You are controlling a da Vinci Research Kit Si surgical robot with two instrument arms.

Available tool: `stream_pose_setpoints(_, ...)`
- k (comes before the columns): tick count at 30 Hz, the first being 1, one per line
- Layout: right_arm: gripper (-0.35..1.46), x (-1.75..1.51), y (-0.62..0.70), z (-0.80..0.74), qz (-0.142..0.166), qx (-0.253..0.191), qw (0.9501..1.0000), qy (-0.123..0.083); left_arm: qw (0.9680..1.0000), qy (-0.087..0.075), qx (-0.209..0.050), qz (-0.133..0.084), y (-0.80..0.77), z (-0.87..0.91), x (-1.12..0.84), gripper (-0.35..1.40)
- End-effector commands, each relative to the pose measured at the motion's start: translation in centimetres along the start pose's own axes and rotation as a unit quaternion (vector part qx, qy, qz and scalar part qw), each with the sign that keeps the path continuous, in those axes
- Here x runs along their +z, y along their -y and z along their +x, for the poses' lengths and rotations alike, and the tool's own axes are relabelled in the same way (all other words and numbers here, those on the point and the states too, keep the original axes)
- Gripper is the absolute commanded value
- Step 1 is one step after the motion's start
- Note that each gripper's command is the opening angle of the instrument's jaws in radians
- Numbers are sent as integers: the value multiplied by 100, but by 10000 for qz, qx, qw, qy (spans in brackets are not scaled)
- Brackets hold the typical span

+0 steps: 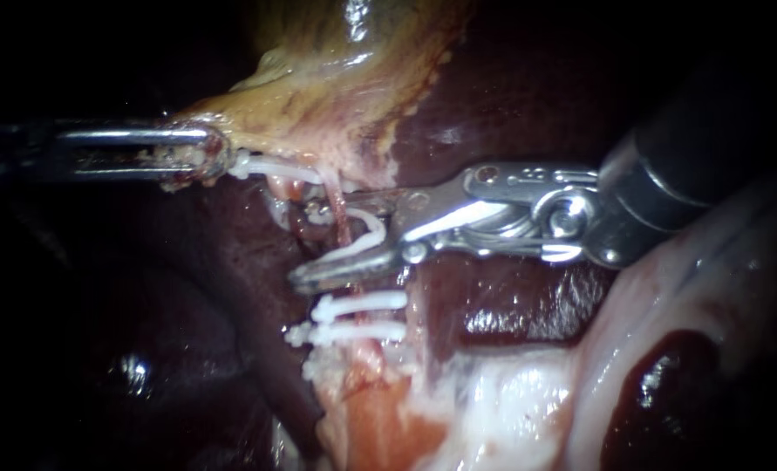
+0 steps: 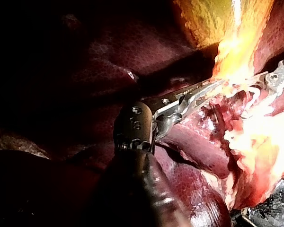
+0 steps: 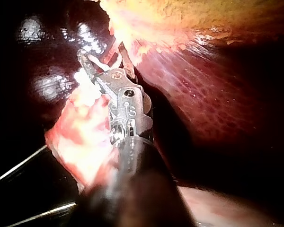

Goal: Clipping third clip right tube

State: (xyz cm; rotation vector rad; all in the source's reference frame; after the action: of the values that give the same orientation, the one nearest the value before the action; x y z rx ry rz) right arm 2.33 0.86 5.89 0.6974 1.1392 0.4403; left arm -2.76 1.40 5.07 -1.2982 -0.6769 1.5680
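Note:
A thin pink tube [image 1: 343,228] runs down from the yellow-green gallbladder [image 1: 336,78]. My right instrument [image 1: 310,244] straddles it with its jaws set wide apart and a curved white clip [image 1: 372,228] seated between them. Two white clips [image 1: 362,303] [image 1: 357,332] sit on the tube just below those jaws. My left instrument [image 1: 209,157] is shut on the gallbladder's lower edge and holds it to the left. In the right wrist view the right instrument [image 3: 92,64] reaches pale tissue with the white clip [image 3: 104,61] in it. In the left wrist view the left instrument [image 2: 213,87] grips glaring yellow tissue.
Another white clip [image 1: 275,167] lies beside the left instrument's jaws, above the right instrument. Dark red liver [image 1: 510,96] lies behind and around the site. Pale fatty tissue [image 1: 493,401] spreads below the clips. The right instrument's dark shaft [image 1: 693,166] fills the upper right.

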Motion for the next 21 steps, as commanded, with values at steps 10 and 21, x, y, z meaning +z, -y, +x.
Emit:
stream_pose_setpoints(10,50,4,12,18,325,291,9977,-517,10000,-3,0,7,1,-1,2,-35)
stream_pose_setpoints(21,49,-17,37,62,633,592,9920,-921,10000,-1,1,4,1,-1,1,-35)
